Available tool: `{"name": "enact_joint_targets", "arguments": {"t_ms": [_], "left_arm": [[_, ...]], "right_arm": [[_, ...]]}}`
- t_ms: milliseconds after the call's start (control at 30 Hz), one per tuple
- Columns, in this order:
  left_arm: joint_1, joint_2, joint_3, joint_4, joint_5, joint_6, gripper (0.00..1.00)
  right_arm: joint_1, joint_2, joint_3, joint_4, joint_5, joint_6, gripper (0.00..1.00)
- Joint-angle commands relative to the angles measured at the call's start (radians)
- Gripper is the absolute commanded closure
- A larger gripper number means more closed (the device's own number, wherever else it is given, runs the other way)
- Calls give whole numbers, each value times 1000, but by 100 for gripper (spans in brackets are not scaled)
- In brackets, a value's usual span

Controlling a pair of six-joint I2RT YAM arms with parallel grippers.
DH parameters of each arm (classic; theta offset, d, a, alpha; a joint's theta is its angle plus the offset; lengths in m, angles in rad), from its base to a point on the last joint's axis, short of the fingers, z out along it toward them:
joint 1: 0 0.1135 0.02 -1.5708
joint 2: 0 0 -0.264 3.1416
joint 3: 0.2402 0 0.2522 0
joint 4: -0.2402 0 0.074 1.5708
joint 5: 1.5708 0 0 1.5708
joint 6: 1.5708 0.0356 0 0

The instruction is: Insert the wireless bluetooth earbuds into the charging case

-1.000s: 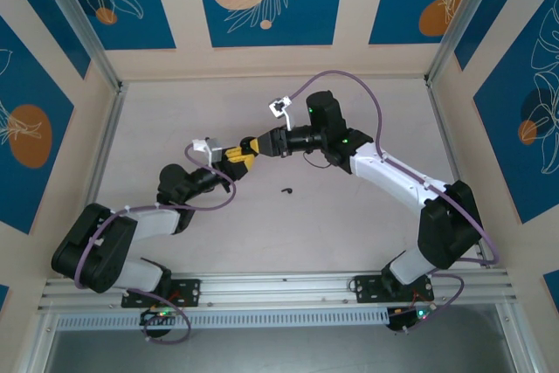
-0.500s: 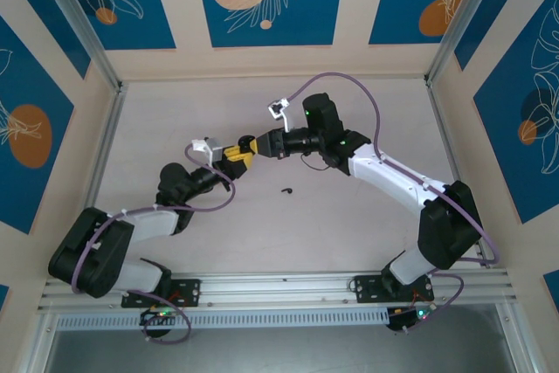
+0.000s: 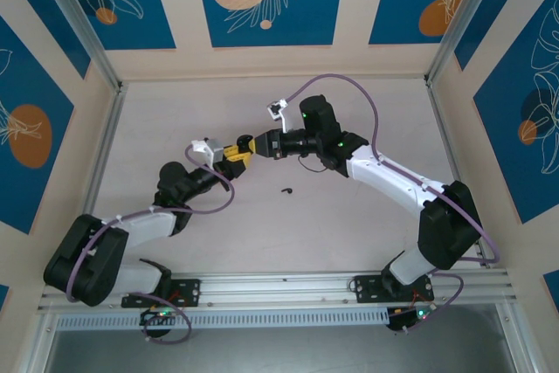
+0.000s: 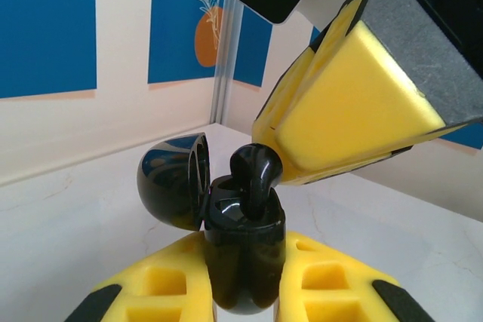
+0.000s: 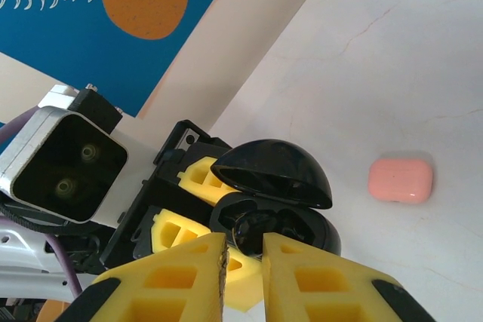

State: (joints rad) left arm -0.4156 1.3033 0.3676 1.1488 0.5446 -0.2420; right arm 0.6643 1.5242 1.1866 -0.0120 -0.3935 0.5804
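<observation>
One glossy black charging case [image 4: 241, 224], its domed lid [image 4: 172, 183] swung open, is clamped upright between the yellow foam pads of the left gripper [image 4: 241, 292]. Two black comma-shaped earbuds are counted: one [image 4: 255, 173] is seated in the case with its rounded head protruding, the other [image 3: 286, 189] is left lying on the pale table [image 3: 341, 220], apart from both arms. The right gripper [image 5: 244, 243] is seen just beside the seated bud, its jaws drawn nearly together with nothing visible between them. One pale pink rounded object [image 5: 401, 179] is seen beyond on the table.

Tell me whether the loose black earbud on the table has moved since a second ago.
No. The loose black earbud sits in the same spot relative to the front aluminium rail.
</observation>
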Motion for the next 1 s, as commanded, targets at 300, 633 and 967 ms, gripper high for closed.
{"name": "enact_joint_targets", "arguments": {"t_ms": [300, 633, 967], "left_arm": [[-19, -29, 42, -56, -20, 69, 100], [-23, -33, 44, -73, -26, 74, 100], [-23, -28, 35, -49, -17, 60, 100]], "right_arm": [[55, 3, 5, 22, -42, 29, 81], [70, 8, 4, 42, -47, 39, 81], [66, 5, 27, 20, -53, -1, 77]]}}
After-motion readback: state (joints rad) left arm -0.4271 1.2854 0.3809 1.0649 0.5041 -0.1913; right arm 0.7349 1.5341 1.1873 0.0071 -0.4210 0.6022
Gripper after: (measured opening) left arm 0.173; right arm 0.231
